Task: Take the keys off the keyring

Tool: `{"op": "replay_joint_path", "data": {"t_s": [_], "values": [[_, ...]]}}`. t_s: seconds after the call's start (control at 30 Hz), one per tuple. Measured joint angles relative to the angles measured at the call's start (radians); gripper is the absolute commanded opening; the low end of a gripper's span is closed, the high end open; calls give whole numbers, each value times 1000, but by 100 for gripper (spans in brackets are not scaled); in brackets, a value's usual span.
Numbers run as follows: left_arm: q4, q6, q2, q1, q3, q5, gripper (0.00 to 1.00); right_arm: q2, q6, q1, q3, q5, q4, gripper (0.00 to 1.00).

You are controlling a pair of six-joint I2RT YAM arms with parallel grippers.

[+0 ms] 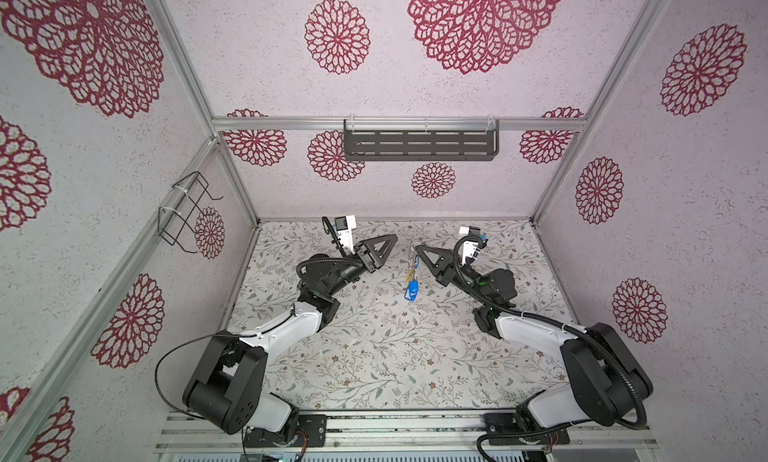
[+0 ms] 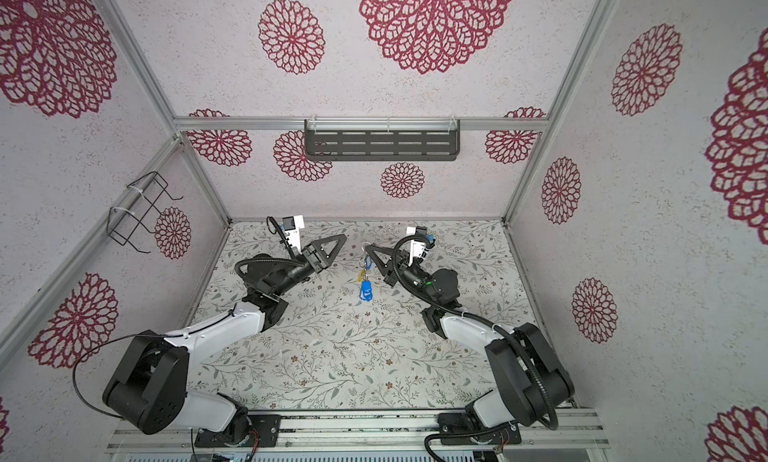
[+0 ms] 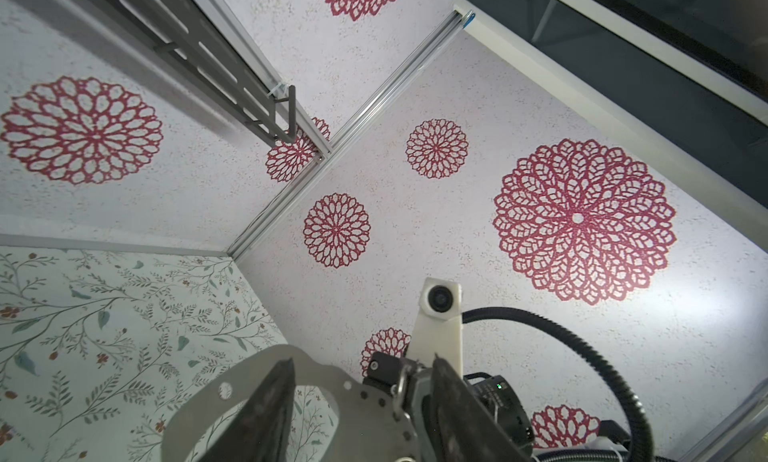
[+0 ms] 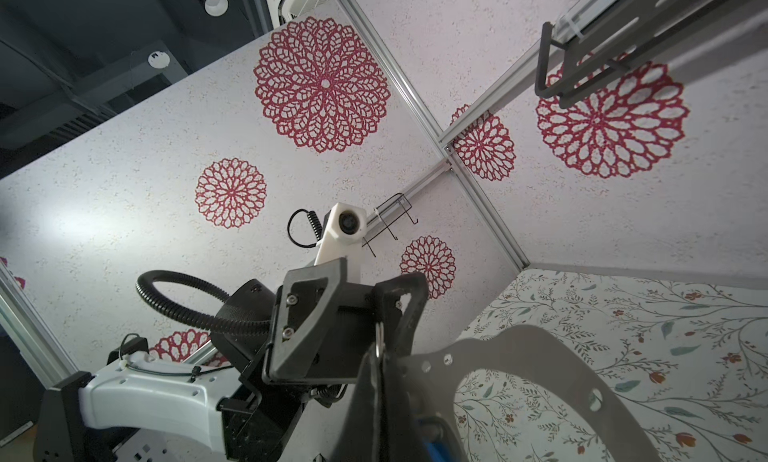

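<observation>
The keyring (image 3: 374, 418), a flat grey plate with a wide hole, hangs edge-on above the table in both top views (image 1: 412, 257) (image 2: 364, 256). My right gripper (image 1: 417, 247) (image 4: 380, 358) is shut on its rim, and a small split ring pokes out at the fingertips. The keys, with blue and yellow tags (image 1: 411, 290) (image 2: 365, 289), dangle below the plate. A blue tag (image 4: 434, 447) shows behind the right fingers. My left gripper (image 1: 393, 236) (image 3: 363, 359) is open just left of the keyring. Its jaws stand apart and hold nothing.
A dark slotted shelf (image 1: 419, 145) hangs on the back wall and a black wire rack (image 1: 187, 214) on the left wall. The floral table surface (image 1: 374, 356) lies below both arms. Both grippers face each other near the back of the table.
</observation>
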Motion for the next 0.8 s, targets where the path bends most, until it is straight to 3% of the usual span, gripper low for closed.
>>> {"op": "replay_joint_path", "data": {"t_s": [0.23,0.8], "values": [[95,-19,47,-54,-1,-11,34,43,68,1,3,34,80,0],[201,-97,153,-92,35,-13,25,43,104,21,3,87,155,0]]}}
